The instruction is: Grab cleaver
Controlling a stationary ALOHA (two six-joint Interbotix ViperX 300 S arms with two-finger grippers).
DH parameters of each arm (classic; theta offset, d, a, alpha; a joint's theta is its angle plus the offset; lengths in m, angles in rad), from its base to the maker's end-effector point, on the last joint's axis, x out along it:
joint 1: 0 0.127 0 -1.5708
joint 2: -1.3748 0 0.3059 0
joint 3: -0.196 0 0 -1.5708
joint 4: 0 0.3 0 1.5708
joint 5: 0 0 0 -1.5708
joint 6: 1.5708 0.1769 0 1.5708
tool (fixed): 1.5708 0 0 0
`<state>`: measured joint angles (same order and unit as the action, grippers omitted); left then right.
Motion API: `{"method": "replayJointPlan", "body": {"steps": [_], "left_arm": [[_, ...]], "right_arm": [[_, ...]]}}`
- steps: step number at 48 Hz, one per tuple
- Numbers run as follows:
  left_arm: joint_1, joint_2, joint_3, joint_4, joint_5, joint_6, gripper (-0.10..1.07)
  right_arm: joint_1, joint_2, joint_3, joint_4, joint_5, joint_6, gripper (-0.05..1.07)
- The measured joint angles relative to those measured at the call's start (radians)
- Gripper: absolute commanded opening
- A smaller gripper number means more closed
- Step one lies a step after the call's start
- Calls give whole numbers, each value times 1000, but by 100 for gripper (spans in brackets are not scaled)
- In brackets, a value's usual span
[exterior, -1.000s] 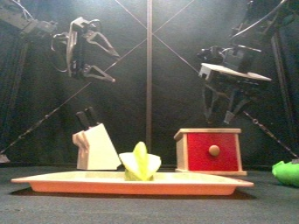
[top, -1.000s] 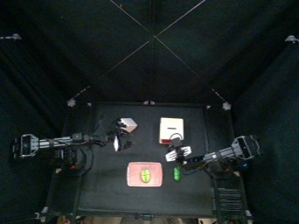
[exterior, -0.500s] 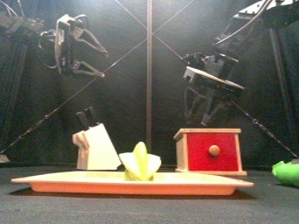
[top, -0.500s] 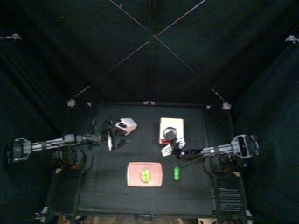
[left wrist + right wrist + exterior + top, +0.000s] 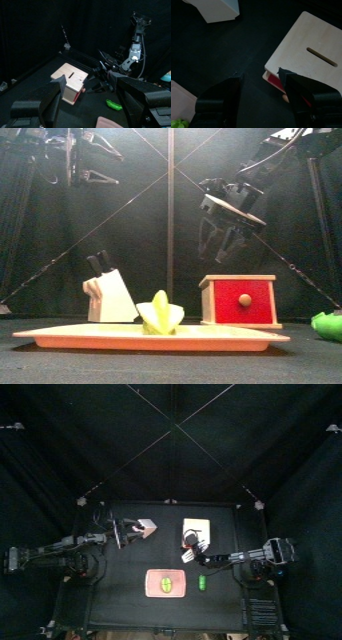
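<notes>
A beige knife block (image 5: 110,296) stands left of centre, and a black handle (image 5: 98,261) sticks up from it. I take that handle for the cleaver's; its blade is hidden in the block. My left gripper (image 5: 88,156) hangs open high above the block and a little to its left, with nothing between its fingers (image 5: 48,100). From above, the left gripper (image 5: 119,535) sits just left of the block (image 5: 140,530). My right gripper (image 5: 221,230) is open over the red box (image 5: 241,300). The right wrist view looks down past that gripper (image 5: 259,76) onto the box's wooden lid (image 5: 308,55).
A pink tray (image 5: 80,336) holding a yellow-green fruit (image 5: 160,313) lies at the table's front. A small green thing (image 5: 327,324) lies to its right. The red box (image 5: 70,81) has a slot in its lid. The right arm (image 5: 113,75) reaches in from the right.
My left gripper has risen and pulled back to the left, still open. The right gripper has moved back and left, from just in front of the red box to above it.
</notes>
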<state>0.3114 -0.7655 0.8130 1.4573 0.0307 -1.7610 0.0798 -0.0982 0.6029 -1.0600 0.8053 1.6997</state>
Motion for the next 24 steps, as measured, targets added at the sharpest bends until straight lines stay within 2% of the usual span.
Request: {"method": "replayJointPlan", "body": {"steps": [11,24], "left_arm": [[0,20,-32,44,112,3,99],[0,25,-35,49,261,15,99]], "right_arm": [[18,-2,0,0,0,-2,89],[18,-2,6,14,0,-2,89]]}}
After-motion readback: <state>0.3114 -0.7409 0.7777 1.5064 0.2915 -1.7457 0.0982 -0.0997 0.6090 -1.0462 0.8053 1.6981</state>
